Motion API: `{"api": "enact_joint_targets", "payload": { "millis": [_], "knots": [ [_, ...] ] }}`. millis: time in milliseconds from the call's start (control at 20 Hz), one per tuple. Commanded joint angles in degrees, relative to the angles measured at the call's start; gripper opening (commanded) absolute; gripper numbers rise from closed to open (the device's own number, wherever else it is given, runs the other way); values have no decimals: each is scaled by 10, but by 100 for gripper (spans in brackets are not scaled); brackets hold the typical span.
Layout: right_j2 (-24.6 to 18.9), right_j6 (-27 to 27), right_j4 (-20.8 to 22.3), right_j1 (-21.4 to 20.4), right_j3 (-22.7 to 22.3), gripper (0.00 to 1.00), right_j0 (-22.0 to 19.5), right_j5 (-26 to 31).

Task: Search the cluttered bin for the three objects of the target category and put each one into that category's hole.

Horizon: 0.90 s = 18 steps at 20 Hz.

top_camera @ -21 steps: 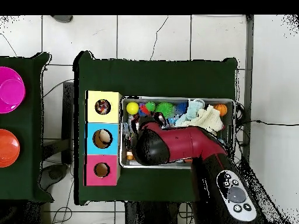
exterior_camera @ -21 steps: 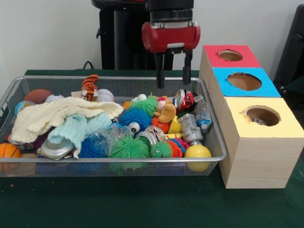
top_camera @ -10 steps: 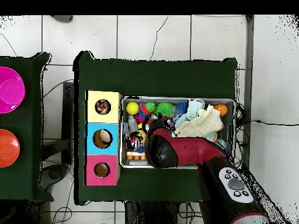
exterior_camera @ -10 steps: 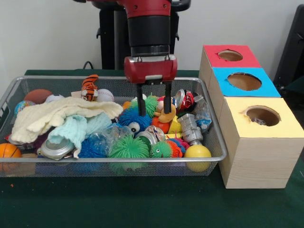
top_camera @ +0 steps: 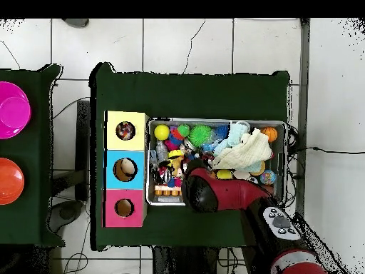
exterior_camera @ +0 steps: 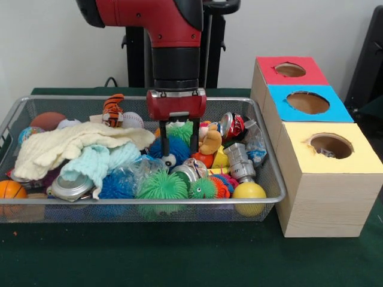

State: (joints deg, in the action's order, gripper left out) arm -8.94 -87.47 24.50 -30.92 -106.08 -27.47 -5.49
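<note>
Green-clothed table, mesh bin (exterior_camera: 24, 107) centre frame. My gripper (exterior_camera: 178, 145) hangs fingers parted, empty, straddling the blue spiky ball (exterior_camera: 173, 149) directly beneath. It sits mid-bin; holed boxes (exterior_camera: 326, 173) wait at frame right.

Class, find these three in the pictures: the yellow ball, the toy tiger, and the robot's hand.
yellow ball (exterior_camera: 249, 191): front view, on its rounded front, behind the bin's rim.
toy tiger (exterior_camera: 112, 109): front view, on its striped body.
hand (exterior_camera: 178, 145): front view, midway between the two black fingertips, which stand apart.
</note>
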Motion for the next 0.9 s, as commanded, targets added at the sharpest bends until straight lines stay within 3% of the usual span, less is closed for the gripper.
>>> {"api": "enact_joint_targets", "payload": {
  "millis": [50, 550, 750, 900],
  "knots": [
    [39, -115, -20, 32, 1, 100, 23, -41],
    [68, -132, -38, 37, -23, 100, 51, -30],
    [75, -132, -62, 31, -35, 100, 55, 32],
    [79, -125, -71, 30, -37, 100, 58, 40]
  ]
}}
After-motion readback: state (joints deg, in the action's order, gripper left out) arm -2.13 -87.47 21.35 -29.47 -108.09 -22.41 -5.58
